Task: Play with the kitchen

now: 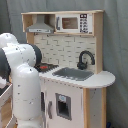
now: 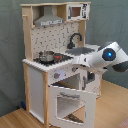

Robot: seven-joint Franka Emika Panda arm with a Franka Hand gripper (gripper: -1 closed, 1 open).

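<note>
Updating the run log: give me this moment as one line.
arm: at toy kitchen front | oven door: open, swung outward | pot: on stovetop | gripper: visible

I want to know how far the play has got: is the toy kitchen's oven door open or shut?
Open. In the second exterior view the oven door stands swung outward from the kitchen, its window frame tilted away from the front.

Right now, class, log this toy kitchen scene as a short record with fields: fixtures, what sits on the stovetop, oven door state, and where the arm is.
fixtures: the kitchen has a grey hood, black faucet, sink
stovetop: small pot on it
oven door: open, swung outward
arm: white robot arm in front of the counter
gripper: visible
</note>
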